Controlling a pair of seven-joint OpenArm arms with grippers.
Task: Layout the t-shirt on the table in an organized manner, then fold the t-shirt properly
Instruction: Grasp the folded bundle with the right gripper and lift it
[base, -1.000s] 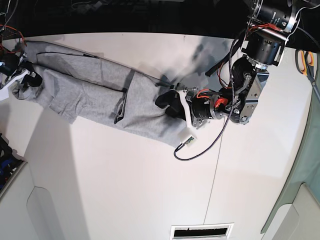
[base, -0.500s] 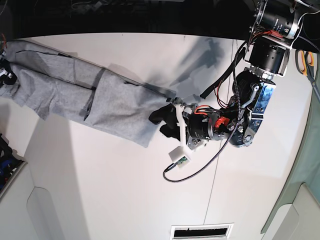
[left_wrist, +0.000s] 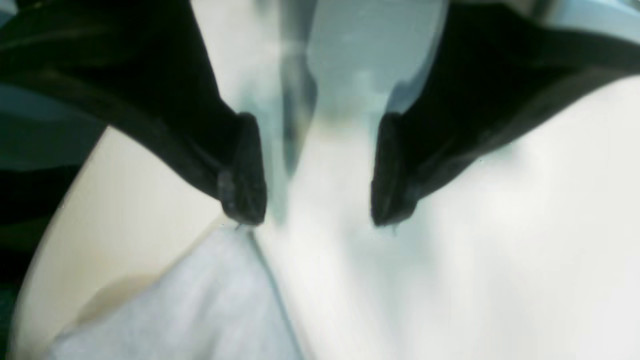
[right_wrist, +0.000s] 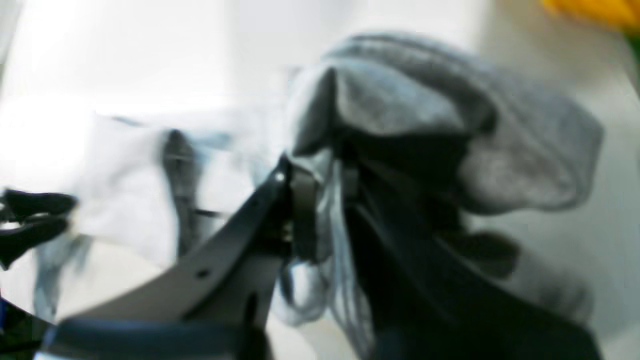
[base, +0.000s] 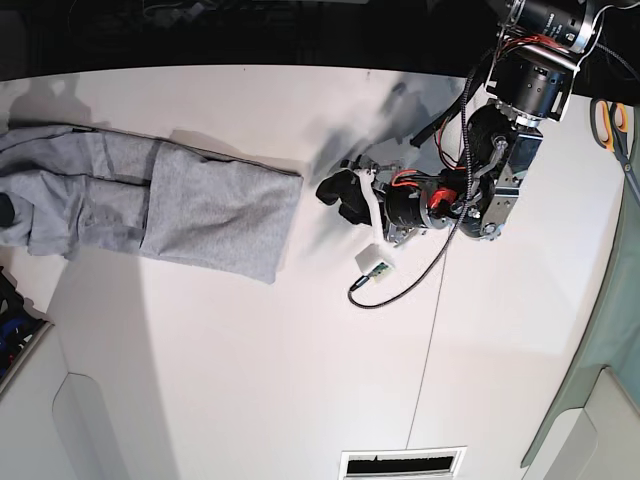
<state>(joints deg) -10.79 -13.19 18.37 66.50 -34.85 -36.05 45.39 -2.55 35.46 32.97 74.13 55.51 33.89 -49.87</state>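
Here you have one t-shirt (base: 190, 205), grey and rumpled lengthwise on the worktop (base: 250, 370); two hands: left hand (base: 338, 195) wide and empty, right hand (right_wrist: 320, 200) pinching the shirt.

**Wide bare desk in front, cloth crowding the left edge**

The broad white desk (base: 250, 370) is lying bare across its middle and near side, giving a claw open passage. The crumpled light grey cotton t-shirt (base: 190, 205) is blocking the far-left strip, running off the desk's left edge. The black left claw (base: 340, 195), spread open, is hovering just right of the shirt's hem, with its thin black cable (base: 400, 285) looping over the desk beside the thin dark seam line (base: 425, 360).
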